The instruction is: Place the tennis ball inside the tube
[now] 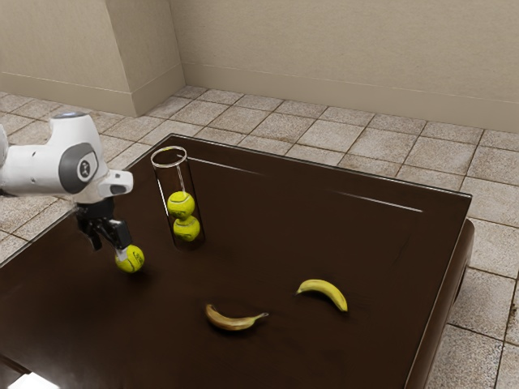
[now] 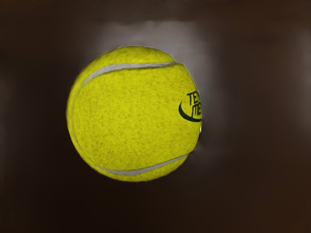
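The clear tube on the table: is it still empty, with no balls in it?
No, two yellow tennis balls sit one above the other inside the tube.

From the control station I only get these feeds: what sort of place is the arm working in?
Possibly a plain, tiled indoor room, simulated: there's a floor of square stone-look tiles, a beige wall with a baseboard, and a dark, glossy table.

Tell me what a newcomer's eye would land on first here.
Probably the clear upright tube, with two vivid yellow tennis balls stacked inside. Next, the loose tennis ball on the dark table, under the gripper, whose jaws stand apart. Then the browner banana and the yellower banana, lying separately.
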Controlling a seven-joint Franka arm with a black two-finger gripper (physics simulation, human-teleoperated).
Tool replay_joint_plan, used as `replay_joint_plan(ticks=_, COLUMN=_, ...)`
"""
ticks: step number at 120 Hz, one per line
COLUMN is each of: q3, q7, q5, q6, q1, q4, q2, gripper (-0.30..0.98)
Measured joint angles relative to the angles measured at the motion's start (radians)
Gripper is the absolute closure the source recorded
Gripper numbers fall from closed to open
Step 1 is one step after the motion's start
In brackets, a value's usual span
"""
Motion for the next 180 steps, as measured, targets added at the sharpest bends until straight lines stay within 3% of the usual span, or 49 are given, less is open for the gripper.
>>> replay_joint_plan(ticks=25, q3=-0.023, q7=0.022, q5=-0.091, q6=0.033, q1=0.017, q4=0.099, q2=0.147, gripper=0.02)
replay_joint_plan(ticks=56, q3=-0.025, q7=0.053, q5=-0.159, q6=0.065, q1=0.020, q4=0.108, q2=0.227, gripper=0.02)
replay_joint_plan(ticks=93, q3=-0.022, q7=0.080, q5=-0.173, q6=0.079, q1=0.020, q4=0.115, q2=0.219, gripper=0.23)
replay_joint_plan(ticks=114, q3=-0.022, q7=0.082, q5=-0.163, q6=0.076, q1=0.012, q4=0.113, q2=0.174, gripper=0.40)
replay_joint_plan(ticks=136, q3=-0.022, q7=0.069, q5=-0.079, q6=-0.017, q1=0.012, q4=0.120, q2=-0.034, gripper=0.51)
replay_joint_plan(ticks=154, q3=-0.035, q7=0.050, q5=-0.014, q6=-0.169, q1=0.013, q4=0.380, q2=-0.055, gripper=0.55)
replay_joint_plan(ticks=167, q3=-0.059, q7=0.040, q5=0.002, q6=-0.261, q1=-0.009, q4=0.582, q2=0.012, gripper=0.55)
replay_joint_plan(ticks=180, q3=-0.070, q7=0.032, q5=0.002, q6=-0.318, q1=-0.033, q4=0.671, q2=0.083, gripper=0.55)
